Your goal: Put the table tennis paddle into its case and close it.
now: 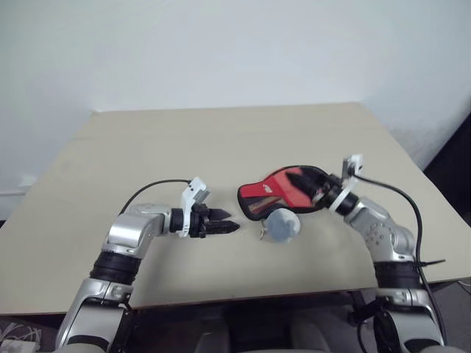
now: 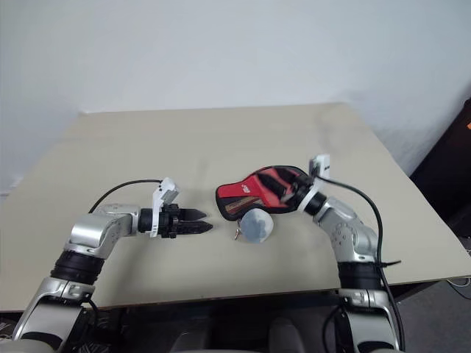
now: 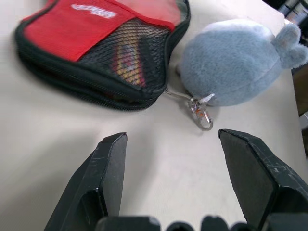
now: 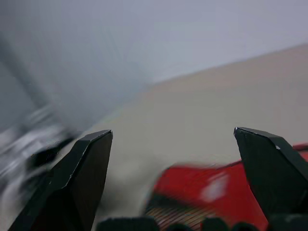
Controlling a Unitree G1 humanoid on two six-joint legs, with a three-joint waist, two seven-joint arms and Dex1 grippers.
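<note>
Right gripper (image 1: 313, 187) level over case (image 1: 276, 193)

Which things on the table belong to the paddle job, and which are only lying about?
Belonging to the job:
- case, red and black
- paddle, its handle visible through the mesh

Lying about:
- grey plush toy beside the case
- metal clip on the toy

On the table (image 1: 147, 140) in front of me the case (image 1: 276, 193) lies right of centre, its narrow end pointing left. The plush lump (image 1: 282, 225) sits just near of it, touching its near edge. My left gripper (image 1: 224, 226) is left of both. My right gripper (image 1: 305, 184) hangs over the case's right end.
</note>
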